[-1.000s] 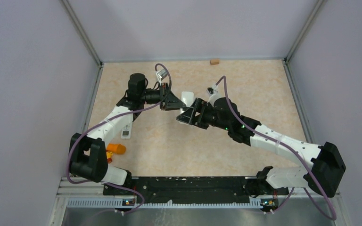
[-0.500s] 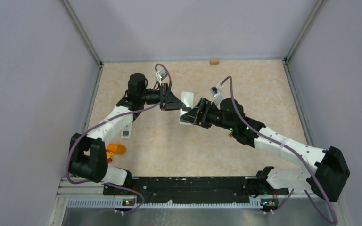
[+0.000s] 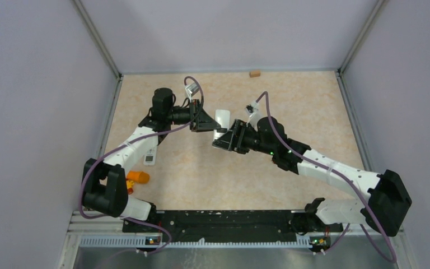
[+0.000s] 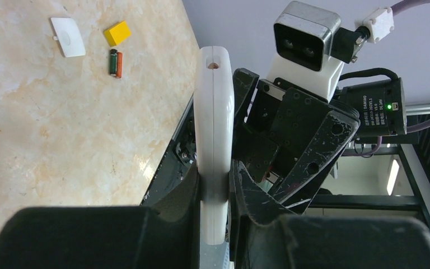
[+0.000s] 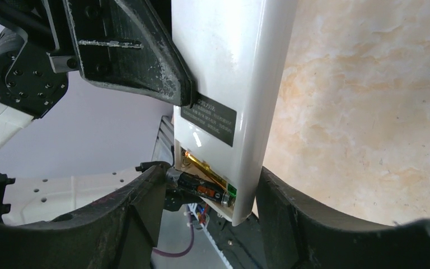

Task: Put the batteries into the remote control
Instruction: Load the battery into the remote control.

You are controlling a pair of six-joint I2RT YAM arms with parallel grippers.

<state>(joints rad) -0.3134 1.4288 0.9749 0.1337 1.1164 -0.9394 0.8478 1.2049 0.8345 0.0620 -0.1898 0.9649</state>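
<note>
Left gripper [image 4: 215,175] pinches the remote control [image 4: 214,112], whose recess [image 5: 197,162] holds a battery [image 5: 204,189]; right gripper [image 5: 211,175] straddles it, grip unclear.

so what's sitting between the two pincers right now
The remote control. The left pincer clamps it around the middle and the right pincer straddles one end, where a battery lies in it. The top view shows it, the wrist views closer.

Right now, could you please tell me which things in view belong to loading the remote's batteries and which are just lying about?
For the job: remote control in the left gripper; battery in its recess; loose battery; white cover, probably.
Lying about: second remote; orange cylinder; yellow block; brown block.
</note>
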